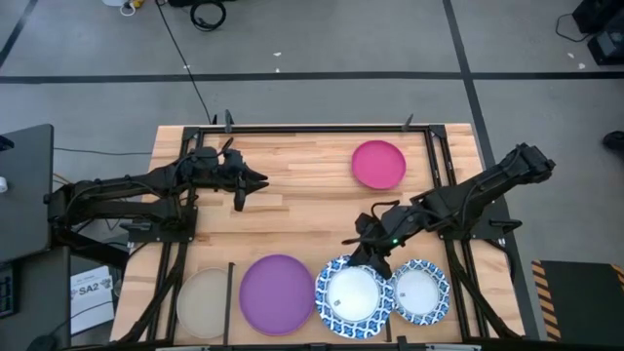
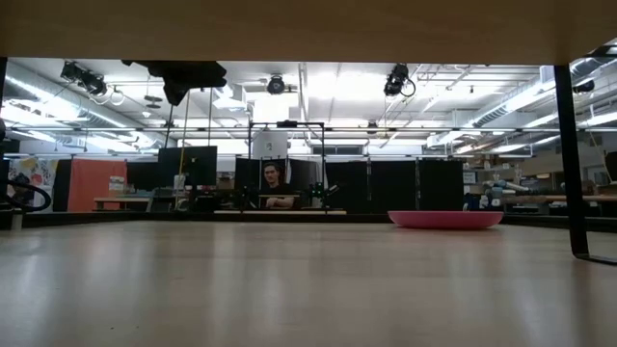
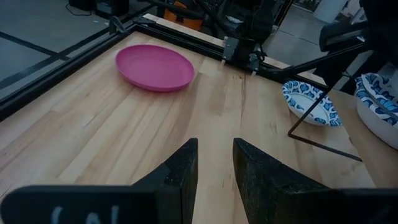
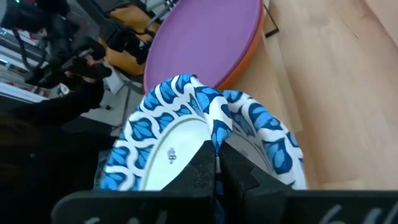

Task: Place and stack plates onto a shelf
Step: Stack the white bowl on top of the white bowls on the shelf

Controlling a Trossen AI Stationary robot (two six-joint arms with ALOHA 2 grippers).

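The right gripper (image 1: 371,255) is at the near right part of the shelf (image 1: 292,210), at the far rim of a blue-rimmed plate (image 1: 351,295); its fingers (image 4: 205,171) are clenched on that rim, and in the right wrist view the plate is tilted, with a second blue-rimmed plate under it; beside them to the right lies another blue-rimmed plate (image 1: 420,292), its rim overlapped by the first one; to the left lies the purple plate (image 1: 277,293), and the right wrist view shows an orange plate (image 4: 252,46) under it; the beige plate (image 1: 204,302) is at the near left, behind a thin black bar (image 1: 230,297); the magenta plate (image 1: 378,164) lies alone at the far right of the table; the left gripper (image 1: 240,203) hangs over the bare wood at the far left, well apart from all plates, its fingers (image 3: 177,177) a little apart and holding nothing.
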